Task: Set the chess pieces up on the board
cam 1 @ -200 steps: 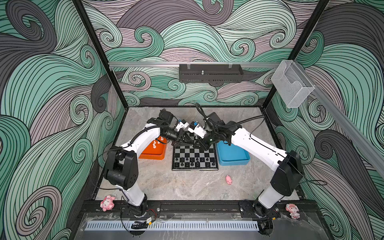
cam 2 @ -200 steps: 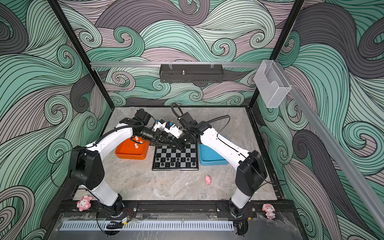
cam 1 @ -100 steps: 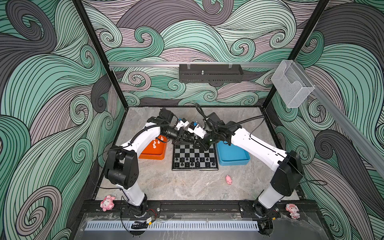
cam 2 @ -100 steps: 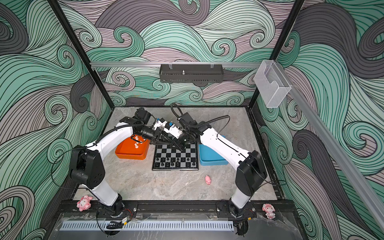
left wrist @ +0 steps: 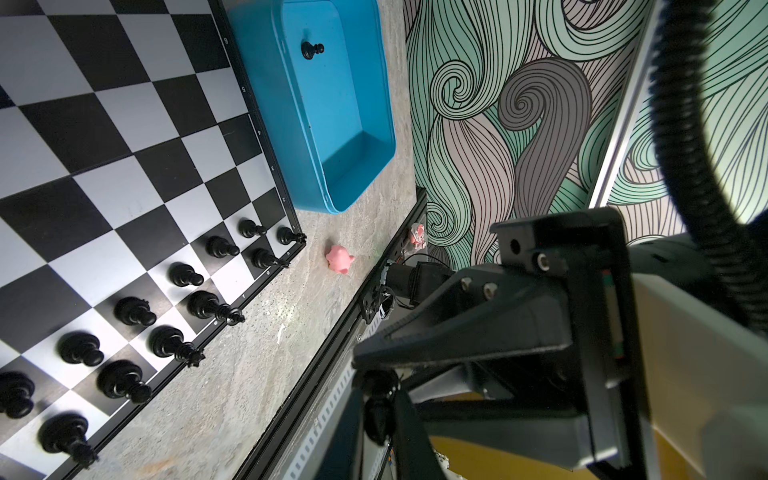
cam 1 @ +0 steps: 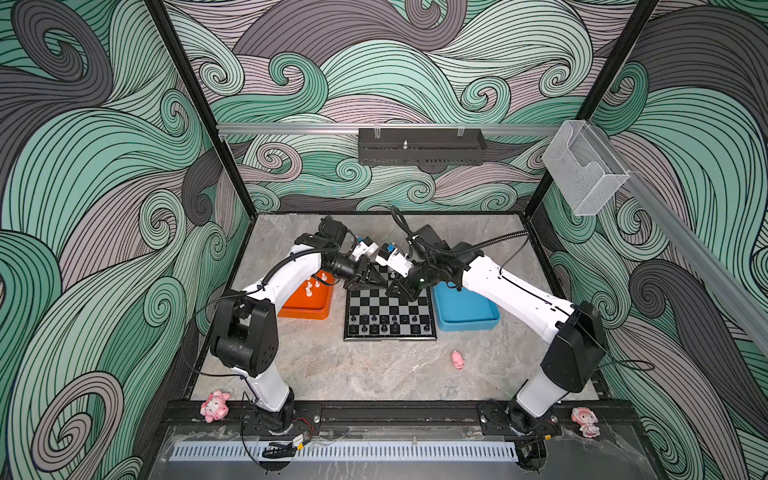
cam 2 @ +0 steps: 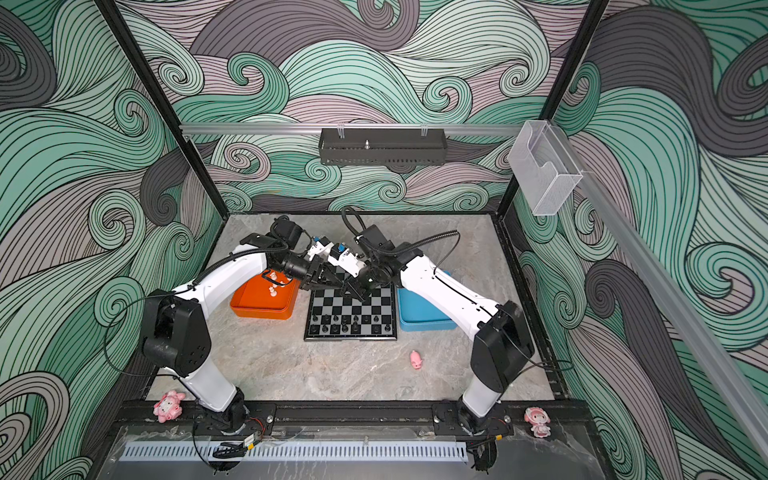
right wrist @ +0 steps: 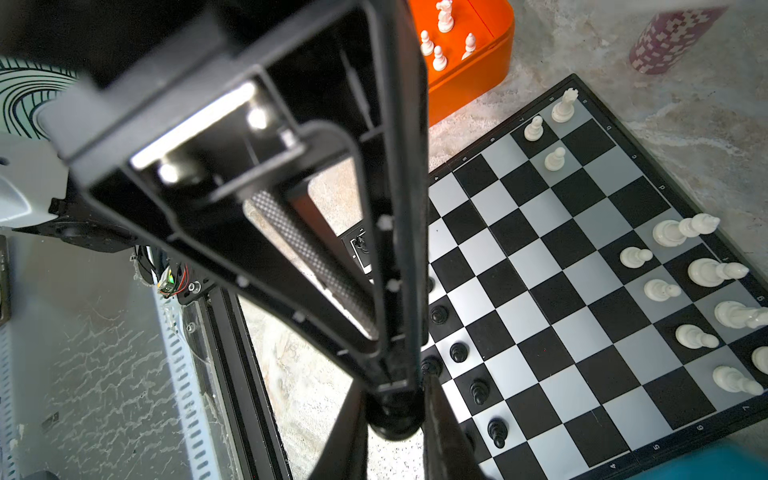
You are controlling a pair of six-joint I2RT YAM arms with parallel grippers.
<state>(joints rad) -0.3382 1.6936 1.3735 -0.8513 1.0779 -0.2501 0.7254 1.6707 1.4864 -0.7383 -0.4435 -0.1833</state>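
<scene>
Around the cell, three walls (cam 1: 104,208) carry a print of swirling green, grey and mauve waves. Below them lies a grey marbled tabletop (cam 1: 374,374), with a black slotted metal shelf (cam 1: 422,147) hung on the back rail and a white wire-mesh box (cam 1: 582,170) on the right-hand rail. At the table's middle sits the square black-and-grey chessboard (cam 1: 386,305), with an orange plastic tray (cam 1: 303,312) just beside it on the left and a blue plastic tray (cam 1: 469,324) on the right. Both white arms reach over the board's far half, where the left gripper (left wrist: 380,399) and the right gripper (right wrist: 394,395) meet tip to tip. Each has its fingers closed in on one small black chess piece (right wrist: 392,422), held off the surface between them. Two rows of black chess pieces (cam 1: 388,324) stand along the near edge, and white chess pieces (right wrist: 681,266) stand along the opposite edge. Loose white chessmen (cam 1: 313,286) are in the orange tray, and a single black pawn (left wrist: 311,50) is in the blue one. A pink pig figurine (cam 1: 457,359) lies on the table near the board's front right corner, and a pink plush doll (cam 1: 215,406) sits at each front corner.
</scene>
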